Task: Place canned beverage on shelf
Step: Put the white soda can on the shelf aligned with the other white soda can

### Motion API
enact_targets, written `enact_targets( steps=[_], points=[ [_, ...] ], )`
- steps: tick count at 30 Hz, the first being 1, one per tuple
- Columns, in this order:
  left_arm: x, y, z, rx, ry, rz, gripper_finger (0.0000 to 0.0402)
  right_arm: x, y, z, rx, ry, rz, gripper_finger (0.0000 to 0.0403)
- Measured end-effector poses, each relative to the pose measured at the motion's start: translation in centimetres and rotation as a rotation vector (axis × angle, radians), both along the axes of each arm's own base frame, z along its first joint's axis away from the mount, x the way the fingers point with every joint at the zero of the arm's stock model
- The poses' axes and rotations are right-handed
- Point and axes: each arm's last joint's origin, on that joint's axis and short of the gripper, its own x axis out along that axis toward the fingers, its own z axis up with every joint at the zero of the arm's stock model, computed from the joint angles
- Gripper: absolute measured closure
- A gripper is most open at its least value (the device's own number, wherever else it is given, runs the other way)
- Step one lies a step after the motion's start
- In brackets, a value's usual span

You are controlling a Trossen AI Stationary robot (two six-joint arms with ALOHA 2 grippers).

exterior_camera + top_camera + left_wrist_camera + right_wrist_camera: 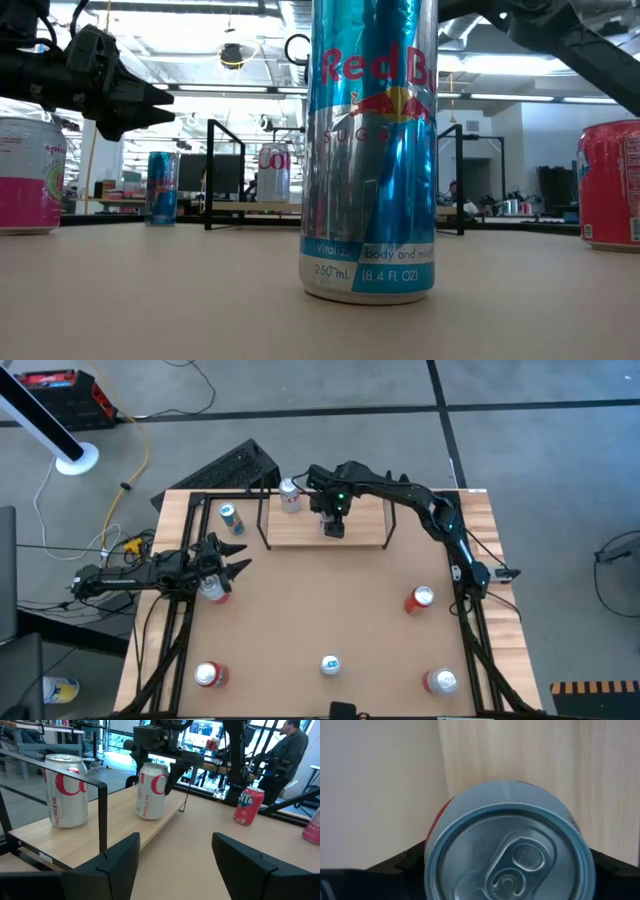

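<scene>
From above, the right hand [333, 523] hid the can [151, 790] it stood over on the shelf [365, 525]; its wrist camera showed only the can's lid, the body cut off, with dark fingers [402, 865] close on either side, touching or not I could not tell. The can stood upright, long axis vertical, midway along the plank. A second can [290, 494] stood at the shelf's left end. The left hand [232, 556] hovered partly open and empty over the table [330, 610], a pink can [213, 590] just beside it.
</scene>
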Motion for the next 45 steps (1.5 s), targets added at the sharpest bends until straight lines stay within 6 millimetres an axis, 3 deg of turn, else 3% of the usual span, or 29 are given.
enact_targets(
  steps=[6,14,33,45],
  points=[
    [0.0,0.0,0.0,0.012,0.004,0.001,0.0168,-0.9,0.1,0.0,0.034,0.070,-0.004,0.0049],
    [0.0,0.1,0.0,0.020,0.008,0.027,0.0168,-0.6,-1.0,1.1,0.011,-0.071,-0.005,0.0044],
    [0.0,0.1,0.0,0.028,0.012,0.039,0.0168,-1.2,-1.3,1.1,0.030,-0.040,-0.012,0.0042],
    [0.0,0.1,0.0,0.032,0.014,0.040,0.0168,-0.8,-1.8,1.3,0.083,-0.135,-0.004,0.0042]
  ],
)
